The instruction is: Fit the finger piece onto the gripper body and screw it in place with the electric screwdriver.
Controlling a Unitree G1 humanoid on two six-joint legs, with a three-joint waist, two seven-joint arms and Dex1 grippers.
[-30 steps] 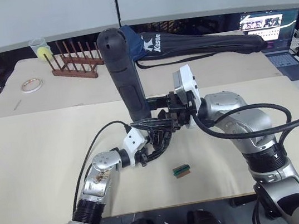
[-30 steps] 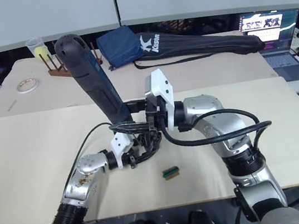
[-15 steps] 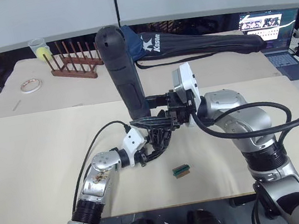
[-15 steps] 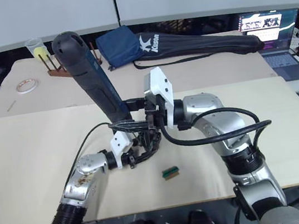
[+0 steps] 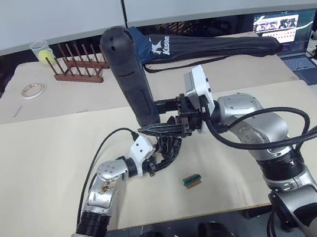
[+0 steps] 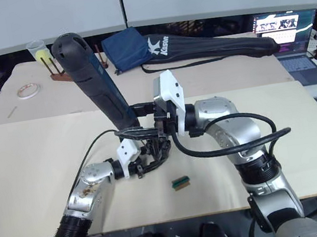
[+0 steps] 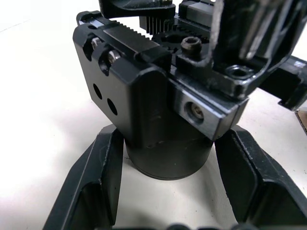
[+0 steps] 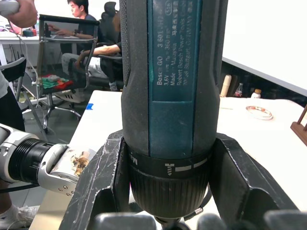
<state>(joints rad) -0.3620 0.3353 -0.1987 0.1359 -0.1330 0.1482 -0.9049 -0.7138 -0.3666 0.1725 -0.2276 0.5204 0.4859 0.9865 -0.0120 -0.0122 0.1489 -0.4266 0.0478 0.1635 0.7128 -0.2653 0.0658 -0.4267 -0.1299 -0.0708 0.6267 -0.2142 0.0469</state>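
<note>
Your right gripper [image 8: 168, 191] is clamped around the collar of the electric screwdriver [image 5: 129, 78], one black finger on each side of the barrel. The tool stands nearly upright over the middle of the table [image 5: 29, 173], butt end high and tilted slightly toward your left, bit end pointing down at the gripper body [image 7: 158, 120]. In the right wrist view you can read Bosch GO on its blue-green panel.

Your left gripper [image 7: 165, 191] holds the gripper body by its rounded base, a finger pressed against either side, low over the tabletop. The body's toothed top and screw heads face the screwdriver's lower end just above it. Whether the bit touches a screw, you cannot tell.

A small green block [image 5: 192, 179] lies on the table just beside the body, toward you. A long black fabric bag [image 5: 219, 47] lies along the far table.
</note>
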